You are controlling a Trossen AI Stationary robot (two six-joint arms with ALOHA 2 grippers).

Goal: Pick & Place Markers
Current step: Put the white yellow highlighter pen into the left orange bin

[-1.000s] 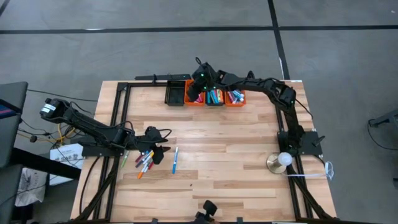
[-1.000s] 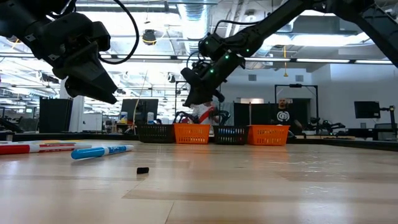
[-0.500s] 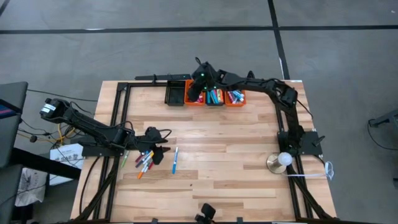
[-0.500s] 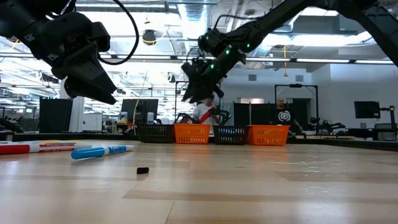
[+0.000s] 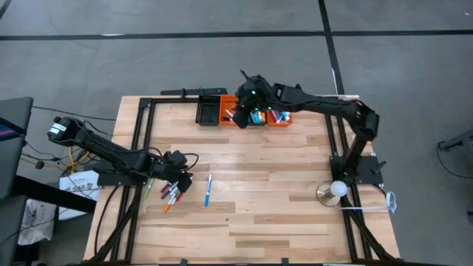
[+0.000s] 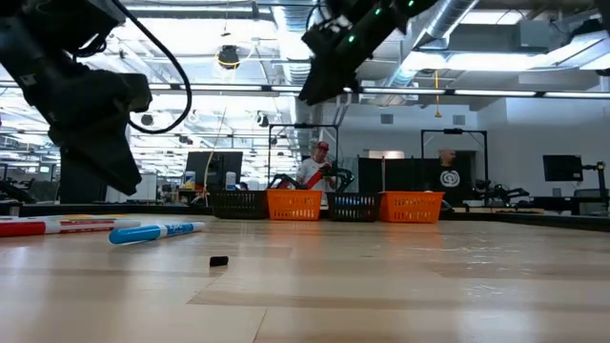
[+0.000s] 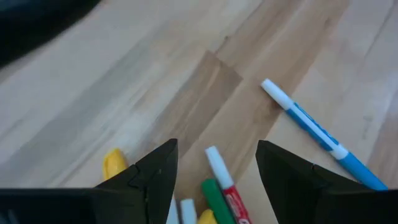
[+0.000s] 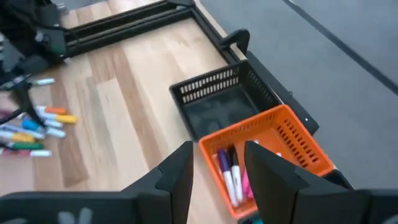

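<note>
- Right gripper [image 8: 217, 163] hangs empty above the orange bin [image 8: 273, 149], fingers parted.
- Left gripper [image 7: 216, 163], open, hovers over the markers [image 5: 171, 193], seemingly touching none.

Markers [image 5: 171, 193] partly hidden under left gripper [image 5: 179, 171]; colours include red, green, yellow and blue.
</note>
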